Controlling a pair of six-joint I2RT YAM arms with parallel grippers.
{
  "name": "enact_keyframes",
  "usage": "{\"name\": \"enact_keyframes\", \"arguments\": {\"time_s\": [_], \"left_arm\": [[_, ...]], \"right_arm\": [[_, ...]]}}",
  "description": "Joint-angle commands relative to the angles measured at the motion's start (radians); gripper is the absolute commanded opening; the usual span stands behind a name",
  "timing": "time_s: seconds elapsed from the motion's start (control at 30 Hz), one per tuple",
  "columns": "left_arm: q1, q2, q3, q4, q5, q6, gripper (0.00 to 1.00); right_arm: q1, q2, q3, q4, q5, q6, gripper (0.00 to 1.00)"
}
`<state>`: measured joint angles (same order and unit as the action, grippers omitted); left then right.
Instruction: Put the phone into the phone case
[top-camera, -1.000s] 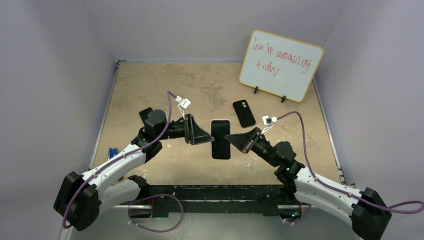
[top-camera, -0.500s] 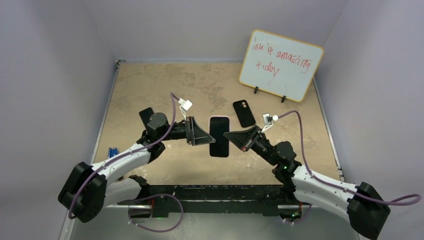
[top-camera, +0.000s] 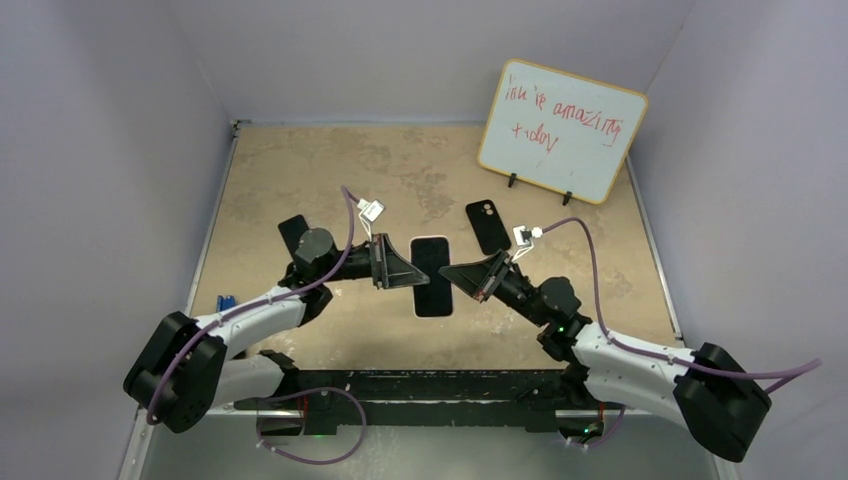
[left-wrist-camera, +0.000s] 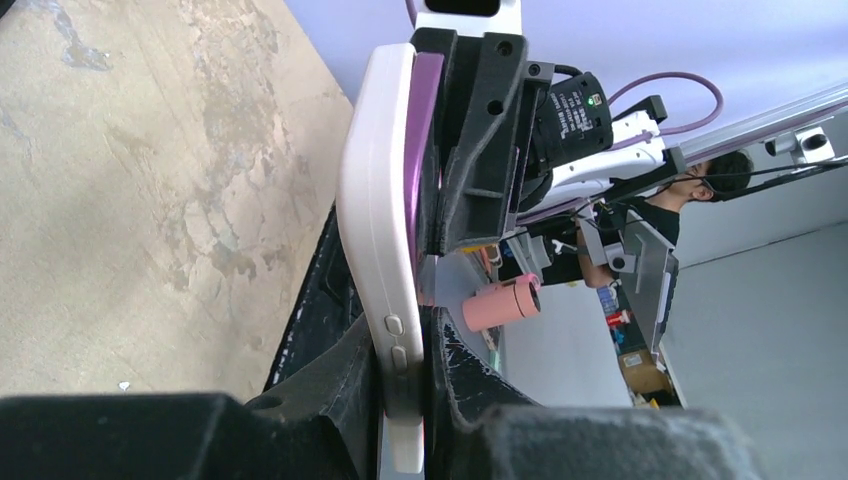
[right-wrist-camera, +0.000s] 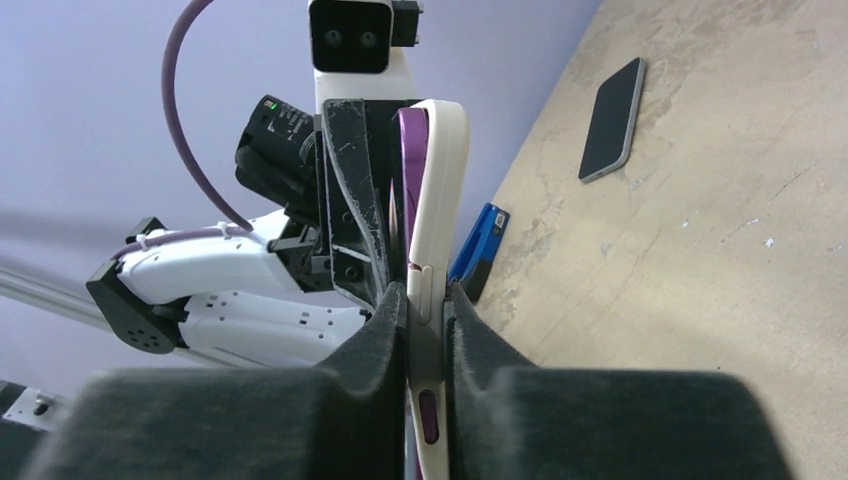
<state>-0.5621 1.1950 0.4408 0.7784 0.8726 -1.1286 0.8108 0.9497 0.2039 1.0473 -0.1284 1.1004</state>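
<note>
A white phone case (top-camera: 432, 277) with the purple phone's dark screen facing up hangs in the air above the table's middle. In the left wrist view the case (left-wrist-camera: 365, 220) stands edge-on, and the phone (left-wrist-camera: 422, 120) shows as a purple strip along it. My left gripper (left-wrist-camera: 405, 340) is shut on the case's left edge (top-camera: 412, 278). My right gripper (right-wrist-camera: 425, 300) is shut on the opposite edge (top-camera: 455, 275), where the case (right-wrist-camera: 445, 170) and the purple phone (right-wrist-camera: 408, 160) show between its pads.
A black case-like slab with a camera cutout (top-camera: 487, 226) lies on the tan table behind the held case. A dark phone (top-camera: 292, 232) lies at the left, also in the right wrist view (right-wrist-camera: 612, 118). A blue object (top-camera: 224, 303) sits near the left edge. A whiteboard (top-camera: 560, 130) stands back right.
My left gripper's jaws have closed onto the case's left edge. My right arm and the case have drifted slightly to the left.
</note>
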Motion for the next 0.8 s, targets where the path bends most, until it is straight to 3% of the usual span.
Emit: {"name": "enact_keyframes", "arguments": {"time_s": [0.0, 0.1, 0.17, 0.3, 0.57, 0.77], "left_arm": [[-0.005, 0.003, -0.012, 0.09, -0.015, 0.008, 0.0], [-0.005, -0.024, -0.019, 0.07, -0.047, 0.047, 0.0], [-0.005, -0.046, -0.017, 0.058, -0.061, 0.079, 0.0], [-0.005, -0.087, -0.004, 0.051, -0.077, 0.131, 0.0], [-0.004, -0.1, 0.02, 0.083, -0.095, 0.127, 0.0], [-0.003, -0.071, 0.02, 0.089, -0.099, 0.126, 0.0]], "right_arm": [[0.004, 0.0, 0.079, 0.019, -0.083, -0.012, 0.28], [0.002, -0.046, 0.09, -0.105, -0.13, -0.055, 0.56], [0.002, -0.08, 0.081, -0.163, -0.144, -0.072, 0.69], [0.002, -0.134, 0.069, -0.27, -0.171, -0.11, 0.8], [0.002, -0.103, 0.09, -0.301, -0.296, -0.142, 0.82], [0.002, -0.039, 0.102, -0.248, -0.352, -0.092, 0.67]]}}
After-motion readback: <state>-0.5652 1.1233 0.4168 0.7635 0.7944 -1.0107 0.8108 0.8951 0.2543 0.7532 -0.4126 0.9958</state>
